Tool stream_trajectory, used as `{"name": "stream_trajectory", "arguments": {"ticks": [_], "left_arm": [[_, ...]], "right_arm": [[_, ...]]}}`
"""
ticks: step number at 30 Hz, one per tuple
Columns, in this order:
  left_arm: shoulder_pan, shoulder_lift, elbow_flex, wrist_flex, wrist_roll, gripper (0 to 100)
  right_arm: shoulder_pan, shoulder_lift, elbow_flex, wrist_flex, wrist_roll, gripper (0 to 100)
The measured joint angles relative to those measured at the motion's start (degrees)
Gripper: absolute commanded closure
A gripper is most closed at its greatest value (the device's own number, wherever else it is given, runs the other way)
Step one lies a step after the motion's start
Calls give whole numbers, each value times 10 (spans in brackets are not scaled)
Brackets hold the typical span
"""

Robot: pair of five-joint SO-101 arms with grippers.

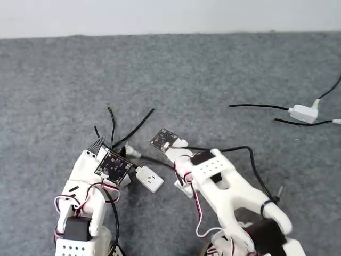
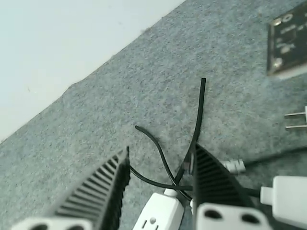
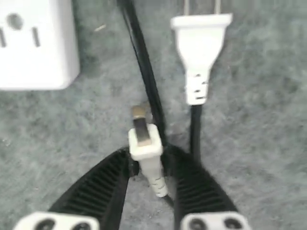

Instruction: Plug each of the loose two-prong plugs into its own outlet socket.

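Observation:
My right gripper (image 3: 147,155) is shut on a small white two-prong plug (image 3: 144,143), prongs pointing away from the wrist. A second white plug (image 3: 200,38) lies on the carpet just beyond it, beside a black cable (image 3: 144,62). A white outlet socket (image 3: 36,43) sits close to both; in the high view this socket (image 1: 149,178) lies between the two arms. My left gripper (image 2: 160,158) is open over crossed black cables (image 2: 192,139), with a white socket (image 2: 158,215) low between its fingers (image 2: 108,189). Plug prongs (image 2: 295,120) show off to one side.
Grey carpet covers the table up to a pale wall at the back. A second white socket (image 1: 303,113) with black cables lies far to the right. Loose black cable ends (image 1: 133,128) stick up ahead of the left arm.

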Motion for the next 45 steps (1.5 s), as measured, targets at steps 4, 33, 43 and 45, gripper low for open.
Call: {"name": "stream_trajectory", "arguments": {"ticks": [4, 33, 43, 45], "left_arm": [[0, 0, 0, 0, 0, 797], [1, 0, -3, 3, 5, 797], [131, 0, -214, 235, 25, 797], [150, 0, -245, 264, 25, 797]], "right_arm": [[0, 2, -2, 1, 0, 991], [17, -360, -149, 340, 40, 991], [-98, -370, -149, 339, 40, 991], [-129, -371, -149, 339, 40, 991]]}}
